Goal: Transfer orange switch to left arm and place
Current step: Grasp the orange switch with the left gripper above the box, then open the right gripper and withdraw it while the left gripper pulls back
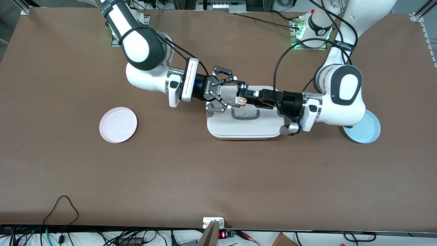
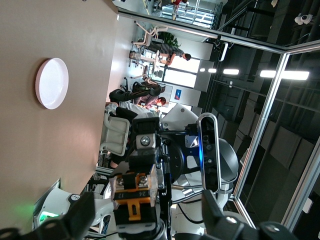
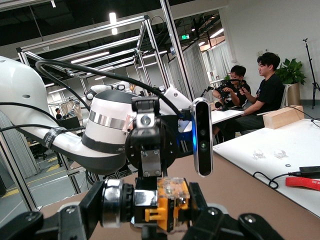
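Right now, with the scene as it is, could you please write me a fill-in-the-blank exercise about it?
1. The right end effector and the left end effector meet in the air over the ___.
2. Between them is the switch, whose middle part is ___.
3. The pink plate lies toward the ___ arm's end of the table.

Missing words: box; orange; right.
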`<state>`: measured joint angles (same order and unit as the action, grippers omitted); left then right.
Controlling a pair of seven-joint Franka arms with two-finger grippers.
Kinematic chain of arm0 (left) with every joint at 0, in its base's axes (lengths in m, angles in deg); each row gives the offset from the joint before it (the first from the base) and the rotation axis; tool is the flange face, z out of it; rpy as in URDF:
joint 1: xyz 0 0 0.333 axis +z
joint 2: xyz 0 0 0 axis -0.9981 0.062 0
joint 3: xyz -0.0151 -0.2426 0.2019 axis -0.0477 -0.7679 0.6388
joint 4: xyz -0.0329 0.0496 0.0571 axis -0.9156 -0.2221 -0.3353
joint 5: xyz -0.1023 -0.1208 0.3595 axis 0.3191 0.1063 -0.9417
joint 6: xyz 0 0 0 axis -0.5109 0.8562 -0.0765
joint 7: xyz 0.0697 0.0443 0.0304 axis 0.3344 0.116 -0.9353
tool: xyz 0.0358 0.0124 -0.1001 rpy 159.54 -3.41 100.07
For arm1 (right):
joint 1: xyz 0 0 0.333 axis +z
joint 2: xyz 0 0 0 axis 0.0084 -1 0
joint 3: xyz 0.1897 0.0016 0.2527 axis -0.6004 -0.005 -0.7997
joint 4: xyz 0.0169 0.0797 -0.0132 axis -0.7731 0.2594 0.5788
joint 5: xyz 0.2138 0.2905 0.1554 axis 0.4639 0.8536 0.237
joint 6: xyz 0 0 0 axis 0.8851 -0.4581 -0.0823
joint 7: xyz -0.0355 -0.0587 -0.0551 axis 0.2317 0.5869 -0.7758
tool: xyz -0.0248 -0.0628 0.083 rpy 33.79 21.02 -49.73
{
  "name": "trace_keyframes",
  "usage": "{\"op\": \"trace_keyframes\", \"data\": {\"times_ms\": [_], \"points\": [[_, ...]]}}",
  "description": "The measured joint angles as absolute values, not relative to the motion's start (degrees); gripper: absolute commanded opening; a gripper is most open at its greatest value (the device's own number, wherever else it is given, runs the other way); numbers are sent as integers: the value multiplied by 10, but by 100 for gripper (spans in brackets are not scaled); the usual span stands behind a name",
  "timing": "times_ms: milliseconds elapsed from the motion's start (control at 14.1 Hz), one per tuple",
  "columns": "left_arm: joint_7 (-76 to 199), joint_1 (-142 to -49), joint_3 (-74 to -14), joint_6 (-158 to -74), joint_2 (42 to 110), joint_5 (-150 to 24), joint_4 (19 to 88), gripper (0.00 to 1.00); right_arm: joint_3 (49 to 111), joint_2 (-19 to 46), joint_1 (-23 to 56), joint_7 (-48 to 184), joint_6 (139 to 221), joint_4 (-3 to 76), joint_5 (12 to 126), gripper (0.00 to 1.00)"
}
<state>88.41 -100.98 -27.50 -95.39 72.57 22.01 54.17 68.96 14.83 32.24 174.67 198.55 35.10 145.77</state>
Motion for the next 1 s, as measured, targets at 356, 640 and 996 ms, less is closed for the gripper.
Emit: {"op": "trace_keyframes", "data": {"times_ms": [356,640,996], "points": [[884,-1011,-273,-954,726,222,549,19,690,148,322,1751,1986,350,1459,0],[884,-1010,-272,-944,726,222,549,0,690,149,324,1755,1985,350,1460,100],[886,-1010,-272,-929,724,222,548,0,691,149,324,1735,1984,350,1462,100]]}}
